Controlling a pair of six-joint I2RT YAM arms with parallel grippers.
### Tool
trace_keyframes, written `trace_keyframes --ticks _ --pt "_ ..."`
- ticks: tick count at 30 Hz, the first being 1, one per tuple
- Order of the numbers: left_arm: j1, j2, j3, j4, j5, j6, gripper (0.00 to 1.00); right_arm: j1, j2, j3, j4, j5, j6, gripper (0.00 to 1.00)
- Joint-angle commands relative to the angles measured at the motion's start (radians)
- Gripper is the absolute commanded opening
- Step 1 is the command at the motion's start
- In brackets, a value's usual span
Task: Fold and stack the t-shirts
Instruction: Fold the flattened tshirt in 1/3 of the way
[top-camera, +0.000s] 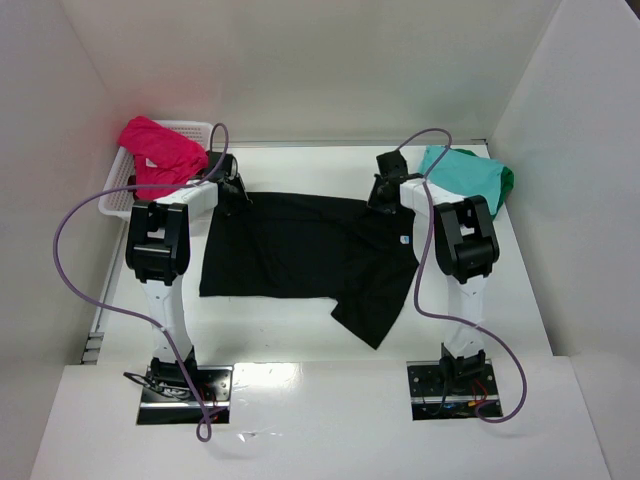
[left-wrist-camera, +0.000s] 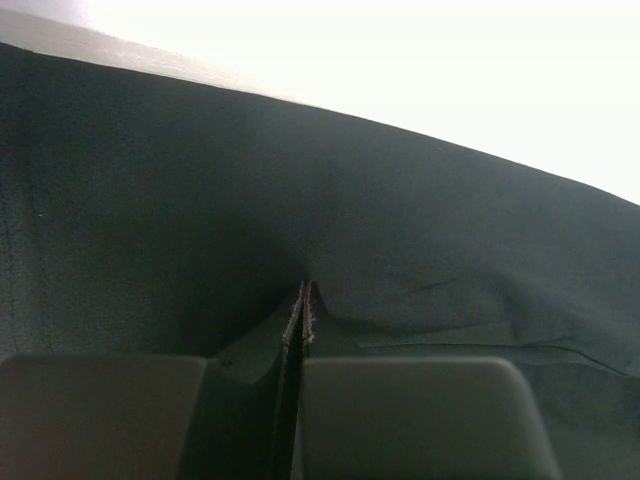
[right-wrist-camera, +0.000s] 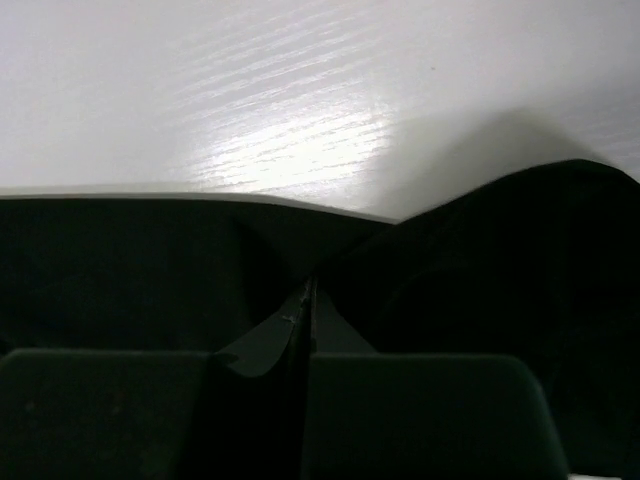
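A black t-shirt (top-camera: 290, 250) lies spread across the middle of the table, with a small light label (top-camera: 403, 239) near its right side and one sleeve trailing toward the front. My left gripper (top-camera: 235, 195) is at its far left corner. In the left wrist view this gripper (left-wrist-camera: 305, 295) is shut, and the black cloth (left-wrist-camera: 400, 230) puckers at its tips. My right gripper (top-camera: 385, 195) is at the shirt's far right edge. The right wrist view shows it (right-wrist-camera: 310, 290) shut too, with dark cloth (right-wrist-camera: 520, 270) gathered at the tips.
A magenta-pink t-shirt (top-camera: 160, 155) is heaped in a white lattice basket (top-camera: 195, 127) at the back left. A teal t-shirt (top-camera: 460, 170) lies crumpled over a green one (top-camera: 507, 180) at the back right. White walls enclose the table (right-wrist-camera: 250, 100) on three sides.
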Motion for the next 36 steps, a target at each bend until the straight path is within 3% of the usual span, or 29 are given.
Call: trace_keyframes --ticks 1,12,22,36 --pt "0.006 -0.029 -0.026 -0.004 0.036 0.023 0.01 -0.004 0.08 0.054 -0.07 0.047 -0.035 0.01" --pt "0.006 -0.029 -0.018 -0.047 -0.001 0.032 0.0 -0.004 0.177 0.177 -0.104 0.063 -0.067 0.01" --pt "0.012 -0.004 0.024 -0.047 -0.025 0.041 0.01 -0.032 0.316 0.435 -0.185 0.063 -0.076 0.01" --pt "0.053 0.124 0.246 -0.101 0.002 0.098 0.01 -0.131 0.381 0.604 -0.195 0.007 -0.064 0.01"
